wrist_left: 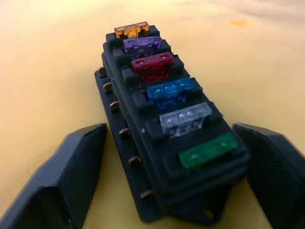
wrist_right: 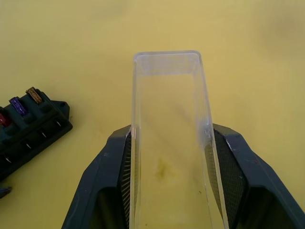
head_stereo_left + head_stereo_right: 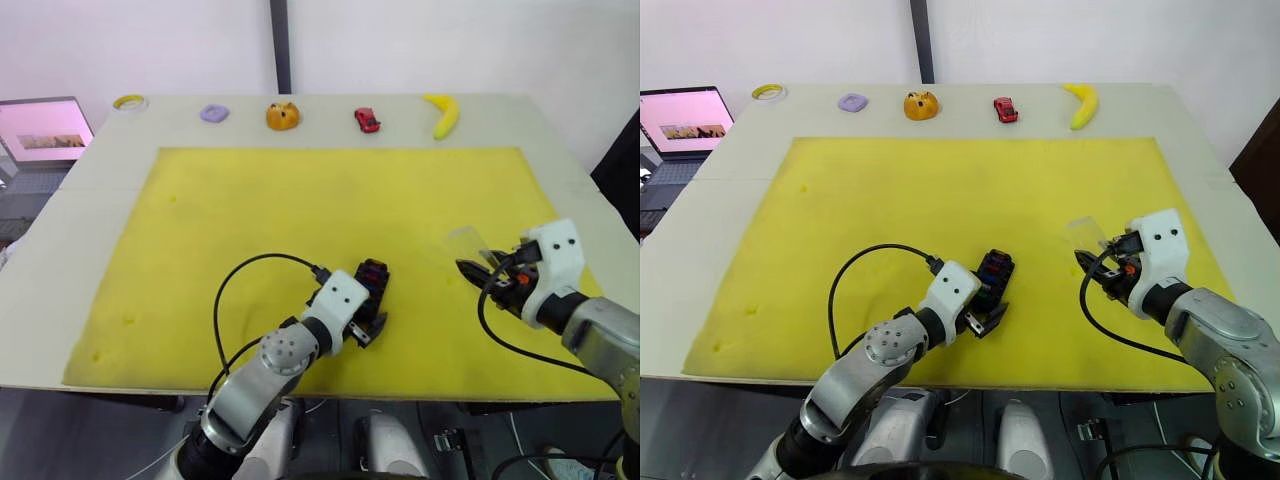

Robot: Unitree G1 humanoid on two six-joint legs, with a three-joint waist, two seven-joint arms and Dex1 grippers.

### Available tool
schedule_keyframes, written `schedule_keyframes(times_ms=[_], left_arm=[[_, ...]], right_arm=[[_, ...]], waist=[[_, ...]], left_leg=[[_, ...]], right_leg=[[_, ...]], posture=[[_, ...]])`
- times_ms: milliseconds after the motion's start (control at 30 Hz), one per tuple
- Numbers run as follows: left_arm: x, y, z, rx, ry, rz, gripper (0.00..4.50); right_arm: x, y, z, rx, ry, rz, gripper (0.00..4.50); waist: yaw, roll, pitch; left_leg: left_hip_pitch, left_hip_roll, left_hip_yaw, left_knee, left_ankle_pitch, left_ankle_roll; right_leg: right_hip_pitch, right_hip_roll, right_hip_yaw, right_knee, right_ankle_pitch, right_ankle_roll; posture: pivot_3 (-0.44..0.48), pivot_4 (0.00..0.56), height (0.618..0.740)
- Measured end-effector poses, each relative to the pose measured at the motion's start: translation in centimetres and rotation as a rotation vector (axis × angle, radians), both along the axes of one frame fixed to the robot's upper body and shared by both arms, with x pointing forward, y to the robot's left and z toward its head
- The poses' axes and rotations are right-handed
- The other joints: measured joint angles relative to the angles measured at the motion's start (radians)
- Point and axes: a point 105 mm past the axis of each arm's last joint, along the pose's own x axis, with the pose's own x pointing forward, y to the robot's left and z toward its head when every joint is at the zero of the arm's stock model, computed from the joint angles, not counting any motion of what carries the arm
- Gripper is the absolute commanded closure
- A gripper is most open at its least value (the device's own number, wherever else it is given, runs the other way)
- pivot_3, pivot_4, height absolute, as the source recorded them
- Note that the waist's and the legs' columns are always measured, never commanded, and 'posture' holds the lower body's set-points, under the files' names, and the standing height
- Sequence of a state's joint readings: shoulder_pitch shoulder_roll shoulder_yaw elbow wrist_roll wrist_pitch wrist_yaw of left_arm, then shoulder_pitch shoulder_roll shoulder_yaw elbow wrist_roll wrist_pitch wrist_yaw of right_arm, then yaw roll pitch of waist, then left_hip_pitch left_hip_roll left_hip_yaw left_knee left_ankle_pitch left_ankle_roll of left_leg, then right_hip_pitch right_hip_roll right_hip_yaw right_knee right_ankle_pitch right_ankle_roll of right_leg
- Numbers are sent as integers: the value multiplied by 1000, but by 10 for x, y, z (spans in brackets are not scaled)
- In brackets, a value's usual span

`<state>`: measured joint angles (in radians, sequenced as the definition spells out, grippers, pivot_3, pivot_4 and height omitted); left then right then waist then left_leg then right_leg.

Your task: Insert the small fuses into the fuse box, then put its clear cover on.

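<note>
The black fuse box (image 1: 143, 157) lies on the yellow foam mat (image 3: 300, 200), near its front edge. Several small fuses (image 1: 171, 88) sit in a row in its top slots: orange, purple, red, blue, clear grey and green. My left gripper (image 3: 368, 325) is open, with one finger on each side of the box's near end. To the right, my right gripper (image 2: 171, 138) is shut on the clear cover (image 2: 167, 90), which sticks out forward between its fingers, above the mat. The cover (image 3: 465, 240) is well apart from the box (image 3: 372, 282).
Along the table's back edge lie a tape roll (image 3: 129, 102), a purple piece (image 3: 214, 113), an orange toy (image 3: 283, 116), a red toy car (image 3: 367, 120) and a banana (image 3: 443, 115). A laptop (image 3: 45, 130) stands at the far left. A black cable (image 3: 230, 290) loops over the mat by my left arm.
</note>
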<state>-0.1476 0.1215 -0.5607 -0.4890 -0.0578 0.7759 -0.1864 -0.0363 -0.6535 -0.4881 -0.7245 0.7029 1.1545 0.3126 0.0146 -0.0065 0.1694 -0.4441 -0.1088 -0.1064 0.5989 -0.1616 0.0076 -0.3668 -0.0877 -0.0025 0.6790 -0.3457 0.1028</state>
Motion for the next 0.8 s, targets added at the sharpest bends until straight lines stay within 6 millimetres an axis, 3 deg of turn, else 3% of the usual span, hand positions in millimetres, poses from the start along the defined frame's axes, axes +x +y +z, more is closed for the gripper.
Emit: schedule_keyframes(times_ms=[33,67,367,600,800], left_arm=[[0,0,0,4,-4,1,1845],[1,1,0,6,-7,4,1930],[12,23,1,54,-47,-117,1927],[37,62,10,126,-62,-331,1927],[51,70,15,152,-68,-535,1927]], right_arm=[[0,0,0,2,3,0,2791],[0,1,0,4,5,1,2791],[2,2,5,-3,-4,11,2791],[-1,11,14,0,-40,112,2791],[-9,17,22,-38,-58,246,2791]], waist=[[0,0,0],[0,0,0],[-3,0,0],[-1,1,0],[-2,0,0]], left_leg=[[0,0,0,0,0,0],[0,0,0,0,0,0],[0,0,0,-1,0,0],[0,0,0,-1,0,0],[-1,0,0,-1,0,0]], right_leg=[[0,0,0,0,0,0],[0,0,0,0,0,0],[-1,0,0,0,0,0],[-1,0,0,0,0,0],[-1,0,0,-2,0,0]], posture=[[0,150,735],[0,150,735],[0,150,735],[0,150,735],[0,150,735]])
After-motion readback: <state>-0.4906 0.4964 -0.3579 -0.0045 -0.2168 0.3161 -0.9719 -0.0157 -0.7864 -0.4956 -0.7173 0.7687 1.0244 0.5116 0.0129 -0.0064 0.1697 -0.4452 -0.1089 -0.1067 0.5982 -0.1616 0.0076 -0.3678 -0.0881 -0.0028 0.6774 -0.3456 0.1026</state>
